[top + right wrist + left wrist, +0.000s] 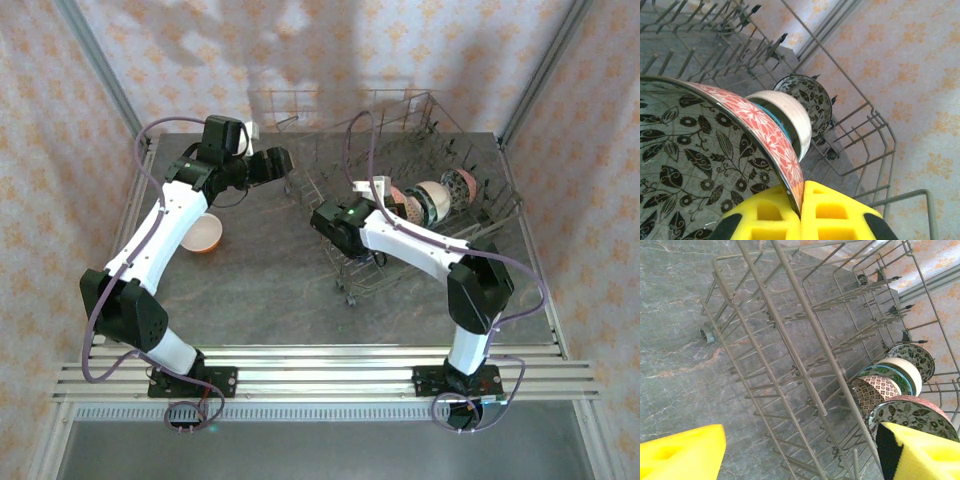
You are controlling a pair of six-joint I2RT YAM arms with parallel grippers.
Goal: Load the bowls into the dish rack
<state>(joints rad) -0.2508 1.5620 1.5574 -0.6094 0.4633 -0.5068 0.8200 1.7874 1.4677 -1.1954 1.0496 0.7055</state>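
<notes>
Yellow pads of your right pincer are clamped tight on the rim of the red-floral bowl, one pad on the inside, one on the outside. That bowl has a black leaf print inside & stands on edge in the dish rack, at the near end of a row. Behind it, also on edge, are a white bowl and then a dark-patterned bowl, which is nearest the rack's far wall. From the left wrist cam you also get a brown-lattice bowl tucked btwn the red-floral one & the white one.

Your left pincer is spread wide w/ nothing btwn its pads. It faces the rack's left side, w/ tines & the grey marbled surface in front of it. In the top view it sits just beside the rack's far-left corner, above the surface.

One orange bowl is outside the rack. It sits upright on the surface, left of the rack & well apart from it, partly under your left forearm.
</notes>
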